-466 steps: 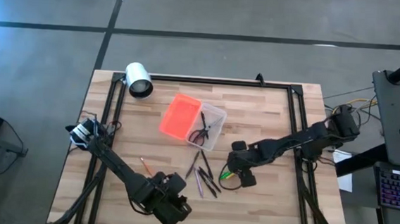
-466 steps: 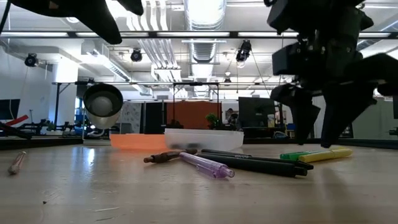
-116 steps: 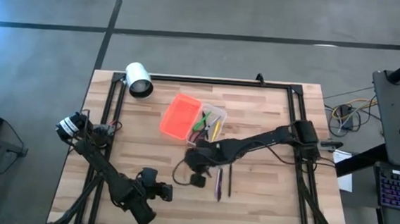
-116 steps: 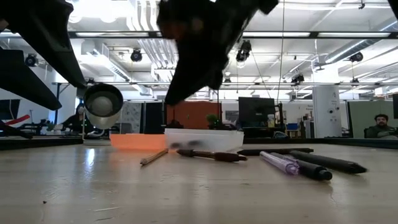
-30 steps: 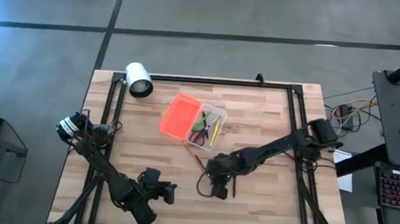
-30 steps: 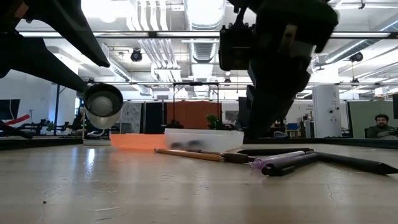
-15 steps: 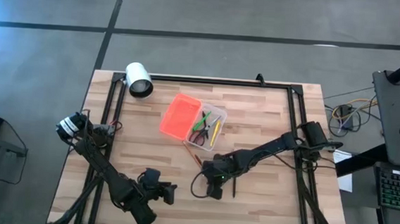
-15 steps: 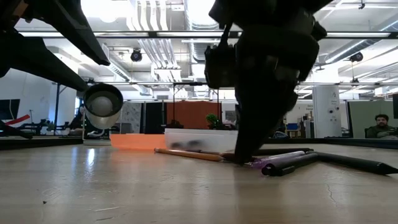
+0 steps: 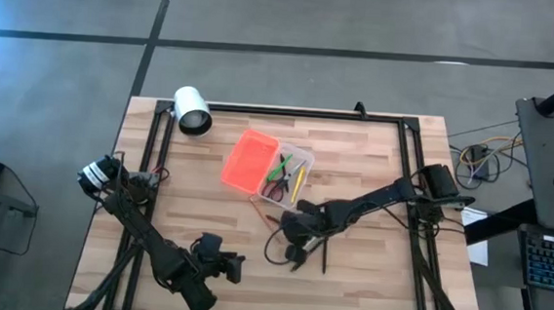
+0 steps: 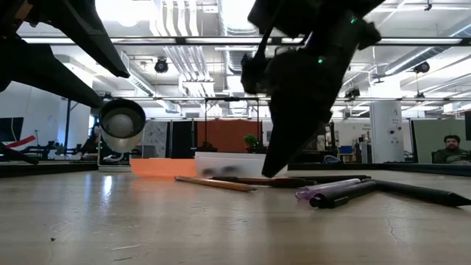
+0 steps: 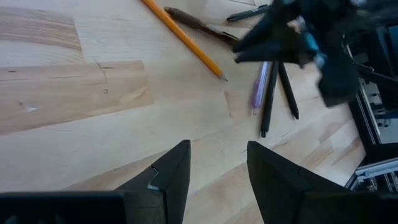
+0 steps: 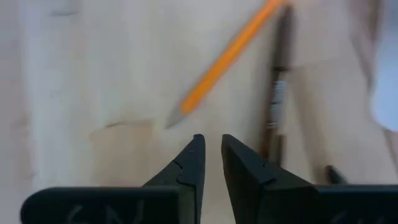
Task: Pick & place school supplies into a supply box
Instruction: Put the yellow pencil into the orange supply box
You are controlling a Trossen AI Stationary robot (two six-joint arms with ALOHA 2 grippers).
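The supply box lies open at the table's middle: its clear tray beside the orange lid. The tray holds red-handled scissors, a yellow-green highlighter and a yellow marker. An orange pencil and a brown pen lie on the wood just in front of the tray. My right gripper slants down beside the pencil's tip. Its fingers stand a narrow gap apart over bare wood, with nothing between them. A purple pen and two black pens lie to the right. My left gripper waits open near the front edge.
A white cylinder lies on its side at the far left corner. A black metal frame runs along the table's edges. There is bare wood in front of the pens and to their left. A person sits in the room beyond the table.
My right gripper has moved toward the table's left and a little toward the far edge, from the purple and black pens toward the orange pencil's tip, and has tipped. The orange pencil has moved toward the right and the far edge.
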